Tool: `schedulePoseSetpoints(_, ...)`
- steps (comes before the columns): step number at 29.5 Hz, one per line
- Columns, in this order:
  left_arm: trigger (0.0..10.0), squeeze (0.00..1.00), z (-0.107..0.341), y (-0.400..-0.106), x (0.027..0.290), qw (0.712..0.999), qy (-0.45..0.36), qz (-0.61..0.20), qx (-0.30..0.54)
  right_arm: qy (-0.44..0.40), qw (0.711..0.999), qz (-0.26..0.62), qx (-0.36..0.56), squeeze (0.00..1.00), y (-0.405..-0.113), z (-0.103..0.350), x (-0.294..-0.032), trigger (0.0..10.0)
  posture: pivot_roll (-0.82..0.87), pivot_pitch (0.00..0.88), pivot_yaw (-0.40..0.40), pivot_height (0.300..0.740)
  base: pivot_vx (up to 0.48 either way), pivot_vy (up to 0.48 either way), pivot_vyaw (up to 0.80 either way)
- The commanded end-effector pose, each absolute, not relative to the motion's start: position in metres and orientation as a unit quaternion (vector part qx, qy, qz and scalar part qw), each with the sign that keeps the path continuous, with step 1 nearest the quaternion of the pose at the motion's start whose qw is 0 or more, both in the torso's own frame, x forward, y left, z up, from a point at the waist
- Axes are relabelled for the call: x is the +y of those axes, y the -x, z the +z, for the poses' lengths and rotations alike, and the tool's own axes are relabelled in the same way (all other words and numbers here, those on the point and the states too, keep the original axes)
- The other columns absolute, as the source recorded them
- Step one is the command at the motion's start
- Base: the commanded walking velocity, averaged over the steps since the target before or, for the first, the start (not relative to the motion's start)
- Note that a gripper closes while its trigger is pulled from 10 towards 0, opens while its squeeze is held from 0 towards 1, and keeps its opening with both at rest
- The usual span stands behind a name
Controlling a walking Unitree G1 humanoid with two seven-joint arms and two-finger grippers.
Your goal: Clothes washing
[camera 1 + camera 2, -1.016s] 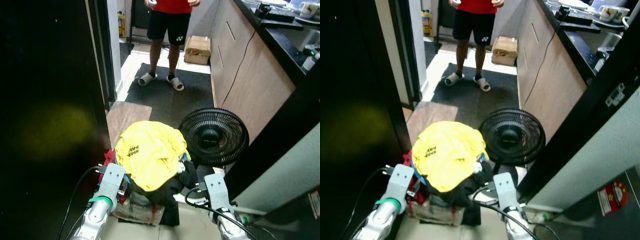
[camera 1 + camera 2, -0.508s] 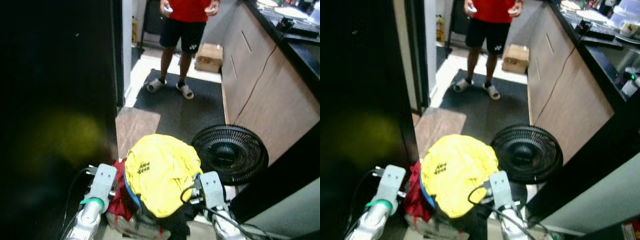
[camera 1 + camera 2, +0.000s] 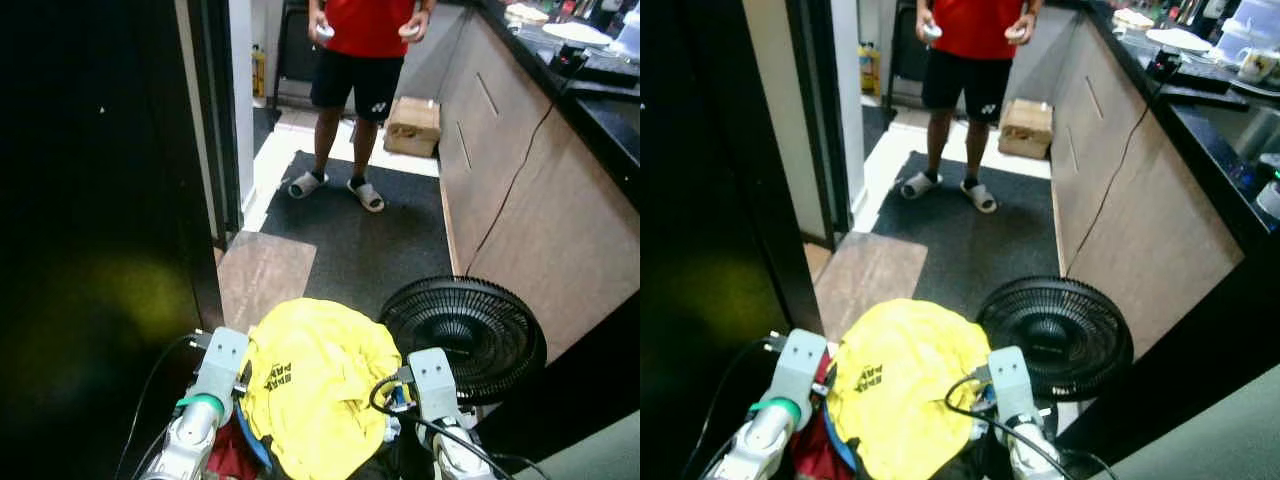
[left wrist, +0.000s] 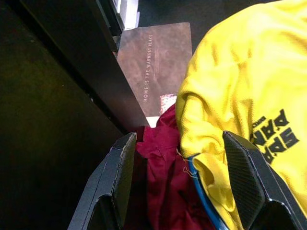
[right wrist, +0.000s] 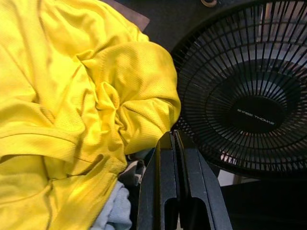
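A heap of laundry sits low in front of me, topped by a yellow shirt (image 3: 315, 385) with black lettering. Under it lie a dark red garment (image 4: 163, 167) and a blue basket rim (image 4: 201, 191). My left gripper (image 4: 184, 191) is open at the heap's left side, its fingers (image 4: 120, 182) spread on either side of the red cloth and blue rim. My right gripper (image 5: 173, 191) is shut at the heap's right side, fingers pressed together beside the yellow shirt (image 5: 72, 105). What lies below those fingers is hidden.
A black floor fan (image 3: 465, 325) stands just right of the heap. A dark door panel (image 3: 100, 250) walls off the left. Ahead lie a brown doormat (image 3: 265, 275) and a black rug (image 3: 370, 240), where a person (image 3: 350, 90) stands. Brown cabinets (image 3: 520, 200) and a cardboard box (image 3: 412, 125) are on the right.
The camera has shifted, so the heap now sits lower in the picture and more of the rug and person shows. Both arms keep their places beside the heap.
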State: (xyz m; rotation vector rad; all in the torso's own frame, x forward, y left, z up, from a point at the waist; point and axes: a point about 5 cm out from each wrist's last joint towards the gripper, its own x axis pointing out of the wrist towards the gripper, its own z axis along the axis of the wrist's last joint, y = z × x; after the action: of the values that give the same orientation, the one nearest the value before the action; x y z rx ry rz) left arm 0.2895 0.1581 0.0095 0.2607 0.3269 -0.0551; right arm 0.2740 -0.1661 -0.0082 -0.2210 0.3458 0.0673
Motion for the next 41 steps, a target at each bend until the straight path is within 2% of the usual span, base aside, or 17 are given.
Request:
schedulePoseSetpoints(1, 10.0, 0.00, 0.005, -0.286, 0.155, 0.976, -0.125, -0.034, 0.175, 0.109, 0.977, 0.025, 0.180, 0.00, -0.269, -0.012, -0.170, 10.0, 0.07, 0.000, -0.021, 0.740, 0.000, 0.000, 0.00)
schedulePoseSetpoints(3, 10.0, 0.00, 0.007, -0.288, 0.153, 0.978, -0.117, -0.037, 0.170, 0.111, 0.979, 0.025, 0.171, 0.00, -0.272, -0.009, -0.171, 10.0, 0.07, 0.000, -0.021, 0.740, 0.000, 0.000, 0.00)
schedulePoseSetpoints(5, 10.0, 0.00, 0.014, -0.293, 0.150, 0.981, -0.103, -0.033, 0.160, 0.107, 0.988, 0.028, 0.108, 0.00, -0.289, 0.014, -0.167, 10.0, 0.07, 0.010, -0.018, 0.740, 0.000, 0.000, 0.00)
schedulePoseSetpoints(7, 10.0, 0.00, 0.014, -0.293, 0.150, 0.981, -0.103, -0.033, 0.160, 0.107, 0.988, 0.028, 0.108, 0.00, -0.289, 0.014, -0.167, 10.0, 0.07, 0.010, -0.018, 0.740, 0.000, 0.000, 0.00)
schedulePoseSetpoints(10, 10.0, 0.00, 0.009, -0.291, 0.157, 0.978, -0.104, -0.023, 0.178, 0.101, 0.991, 0.031, 0.076, 0.00, -0.300, 0.028, -0.160, 10.0, 0.08, 0.054, -0.018, 0.740, 0.000, 0.000, 0.00)
schedulePoseSetpoints(22, 10.0, 0.00, 0.014, -0.293, 0.159, 0.976, -0.117, -0.041, 0.178, 0.113, 0.989, 0.015, 0.090, 0.00, -0.309, 0.030, -0.162, 10.0, 0.12, 0.186, 0.013, 0.740, 0.000, 0.000, 0.00)
schedulePoseSetpoints(28, 10.0, 0.00, 0.011, -0.290, 0.159, 0.969, -0.129, -0.078, 0.197, 0.118, 0.989, 0.012, 0.089, 0.00, -0.312, 0.034, -0.168, 10.0, 0.10, 0.207, 0.030, 0.740, 0.000, 0.000, 0.00)
schedulePoseSetpoints(34, 10.0, 0.00, 0.013, -0.298, 0.136, 0.961, -0.140, -0.124, 0.202, 0.145, 0.984, -0.013, 0.101, 0.00, -0.306, 0.031, -0.194, 10.0, 0.05, 0.212, 0.059, 0.740, 0.000, 0.000, 0.00)
schedulePoseSetpoints(36, 10.0, 0.00, 0.022, -0.308, 0.120, 0.961, -0.138, -0.142, 0.191, 0.151, 0.983, -0.020, 0.101, 0.00, -0.303, 0.030, -0.202, 10.0, 0.04, 0.200, 0.069, 0.740, 0.000, 0.000, 0.00)
schedulePoseSetpoints(39, 10.0, 0.00, 0.031, -0.316, 0.108, 0.962, -0.135, -0.155, 0.179, 0.146, 0.985, -0.018, 0.094, 0.00, -0.301, 0.032, -0.206, 10.0, 0.04, 0.196, 0.074, 0.740, 0.000, 0.000, 0.00)
schedulePoseSetpoints(41, 10.0, 0.00, 0.038, -0.321, 0.104, 0.963, -0.132, -0.161, 0.171, 0.117, 0.990, -0.002, 0.079, 0.00, -0.307, 0.038, -0.197, 10.0, 0.03, 0.189, 0.077, 0.740, 0.000, 0.000, 0.00)
